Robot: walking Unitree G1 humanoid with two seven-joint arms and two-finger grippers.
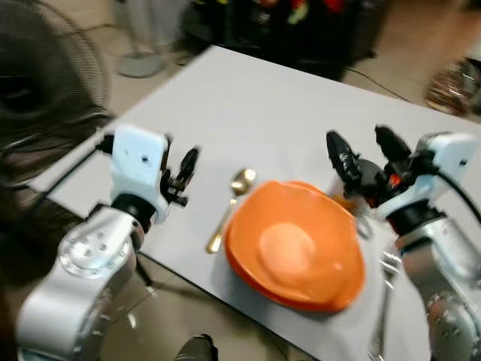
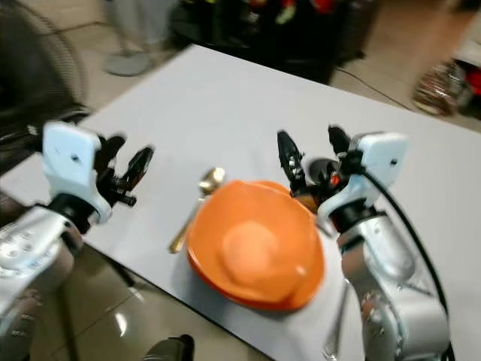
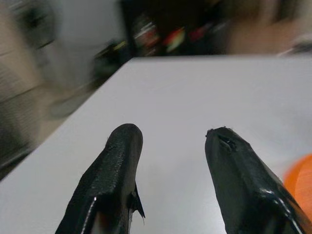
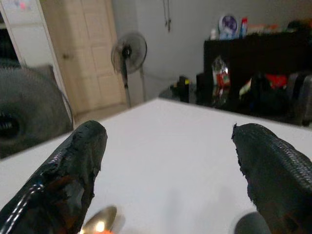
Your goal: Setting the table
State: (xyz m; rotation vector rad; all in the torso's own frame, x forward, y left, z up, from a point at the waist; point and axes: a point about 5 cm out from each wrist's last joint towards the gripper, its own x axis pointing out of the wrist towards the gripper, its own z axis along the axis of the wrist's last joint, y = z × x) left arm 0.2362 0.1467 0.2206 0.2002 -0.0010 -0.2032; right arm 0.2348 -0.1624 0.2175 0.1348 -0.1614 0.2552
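Near table edge: orange bowl [image 1: 294, 254] on the white table [image 1: 248, 105], gold spoon [image 1: 229, 207] just beside it.
Left gripper [image 1: 180, 174]: spread, empty, beside spoon.
Right gripper [image 1: 368, 154]: spread, empty, above bowl's far rim.
Advice: probably straighten spoon parallel to that edge; descend slowly.

Your head cameras look down steeply on the white table [image 1: 248, 105]; both wrist cameras skim low across it, only the right one showing the gold spoon [image 4: 100, 222]
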